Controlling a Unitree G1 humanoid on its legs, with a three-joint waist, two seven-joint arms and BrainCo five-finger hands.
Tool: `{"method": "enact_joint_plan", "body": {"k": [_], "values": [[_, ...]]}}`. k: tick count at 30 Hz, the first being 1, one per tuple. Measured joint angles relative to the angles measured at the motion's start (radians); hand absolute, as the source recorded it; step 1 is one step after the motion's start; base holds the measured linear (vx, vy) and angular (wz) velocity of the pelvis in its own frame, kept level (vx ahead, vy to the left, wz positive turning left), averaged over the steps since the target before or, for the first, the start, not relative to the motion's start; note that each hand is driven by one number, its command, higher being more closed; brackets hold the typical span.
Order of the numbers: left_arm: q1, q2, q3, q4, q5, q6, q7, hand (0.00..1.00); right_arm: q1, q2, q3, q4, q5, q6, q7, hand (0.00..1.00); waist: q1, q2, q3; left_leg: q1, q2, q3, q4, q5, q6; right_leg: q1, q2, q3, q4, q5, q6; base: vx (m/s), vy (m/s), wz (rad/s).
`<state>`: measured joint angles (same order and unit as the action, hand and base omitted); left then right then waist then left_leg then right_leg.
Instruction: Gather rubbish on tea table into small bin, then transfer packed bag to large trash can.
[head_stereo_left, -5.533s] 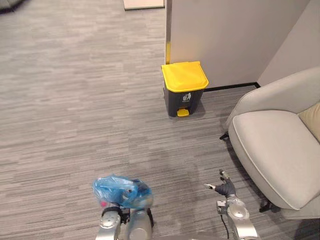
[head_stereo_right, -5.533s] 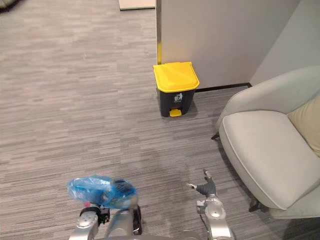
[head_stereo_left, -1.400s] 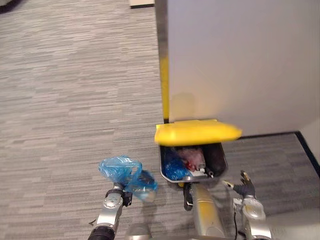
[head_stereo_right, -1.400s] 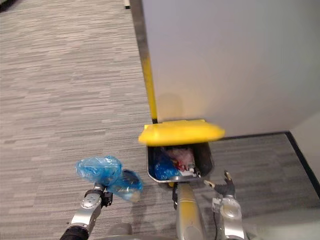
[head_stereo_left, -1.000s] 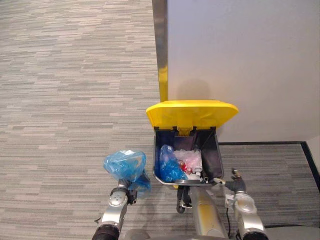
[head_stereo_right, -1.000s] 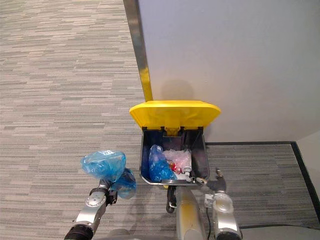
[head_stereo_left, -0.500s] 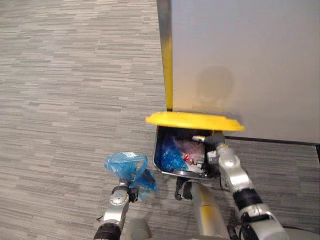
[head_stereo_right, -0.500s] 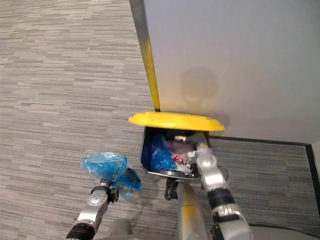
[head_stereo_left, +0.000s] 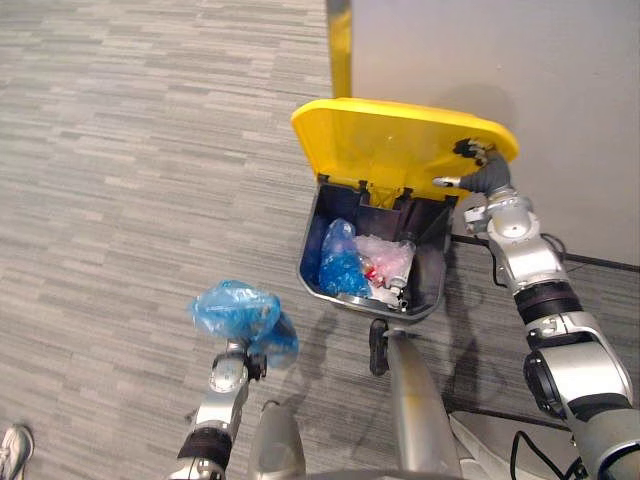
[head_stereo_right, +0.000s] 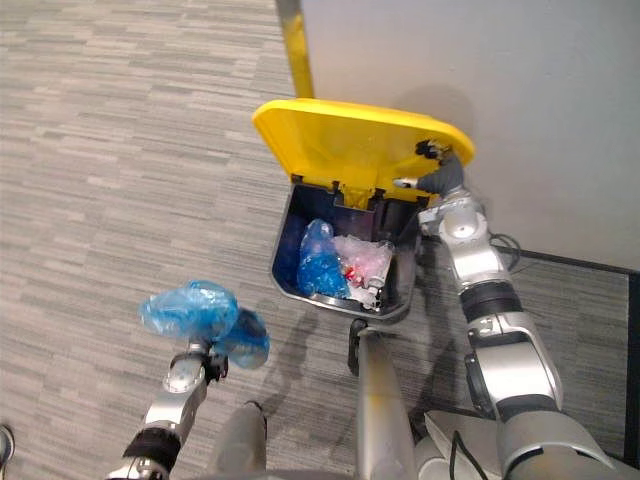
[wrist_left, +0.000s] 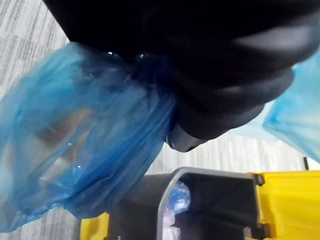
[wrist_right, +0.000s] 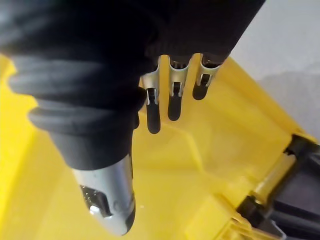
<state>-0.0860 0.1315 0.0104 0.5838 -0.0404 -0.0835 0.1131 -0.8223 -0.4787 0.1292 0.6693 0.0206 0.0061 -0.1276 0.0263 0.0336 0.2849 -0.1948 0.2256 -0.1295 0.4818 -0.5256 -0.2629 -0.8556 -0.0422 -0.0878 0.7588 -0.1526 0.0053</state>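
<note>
Crumpled translucent blue bag (head_stereo_left: 238, 312), bulging, sits lower left of the frame, raised off the floor just left of the bin. The dark grey bin (head_stereo_left: 331, 297) stands at centre, its yellow lid (head_stereo_left: 385, 145) tipped up open, with rubbish (head_stereo_left: 352, 268) inside.

Grey striped carpet floor (head_stereo_left: 120, 150) runs up to a pale grey wall (head_stereo_left: 500, 50) with a yellow corner strip (head_stereo_left: 340, 40) and dark skirting (head_stereo_left: 600, 262).

I see thin, crinkled, translucent blue plastic on the bag (head_stereo_left: 240, 312), smooth matt yellow plastic on the bin lid (head_stereo_left: 390, 145), grey ribbed carpet (head_stereo_left: 120, 180) underfoot
</note>
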Motion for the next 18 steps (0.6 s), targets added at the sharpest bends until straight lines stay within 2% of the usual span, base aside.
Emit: {"method": "enact_joint_plan", "body": {"k": [2, 5, 9, 18], "values": [[0.002, 0.000, -0.006, 0.000, -0.010, 0.000, 0.000, 1.00, 0.000, -0.001, 0.004, 0.030, 0.009, 0.002, 0.000, 0.00, -0.007, 0.001, 0.001, 0.012, 0.005, 0.002, -0.045, 0.004, 0.003, 0.020, 0.006, -0.005, -0.027, 0.035, -0.036, -0.02, 0.037, -0.08], [-0.003, 0.003, -0.008, -0.053, -0.033, -0.003, 0.000, 1.00, 0.000, -0.001, 0.007, 0.032, 0.010, 0.002, 0.000, 0.00, -0.011, 0.009, 0.005, 0.032, 0.017, -0.001, -0.084, 0.057, 0.003, 0.067, 0.008, -0.022, -0.090, 0.075, -0.051, 0.01, 0.046, 0.07], [-0.015, 0.027, -0.036, -0.187, -0.074, -0.013, 0.001, 1.00, -0.018, -0.002, 0.009, 0.029, 0.011, 0.002, -0.001, 0.00, -0.010, 0.009, 0.005, 0.037, 0.017, -0.005, -0.135, 0.106, 0.004, 0.090, 0.006, -0.029, -0.155, 0.111, -0.048, 0.01, 0.031, 0.09], [-0.053, 0.069, -0.127, -0.498, -0.166, -0.069, -0.007, 1.00, -0.016, -0.009, 0.039, -0.018, 0.010, -0.001, 0.017, 0.00, -0.016, 0.011, 0.003, 0.054, 0.015, -0.018, -0.153, 0.131, 0.005, 0.132, -0.005, -0.047, -0.198, 0.131, -0.048, -0.01, 0.007, 0.06]]}}
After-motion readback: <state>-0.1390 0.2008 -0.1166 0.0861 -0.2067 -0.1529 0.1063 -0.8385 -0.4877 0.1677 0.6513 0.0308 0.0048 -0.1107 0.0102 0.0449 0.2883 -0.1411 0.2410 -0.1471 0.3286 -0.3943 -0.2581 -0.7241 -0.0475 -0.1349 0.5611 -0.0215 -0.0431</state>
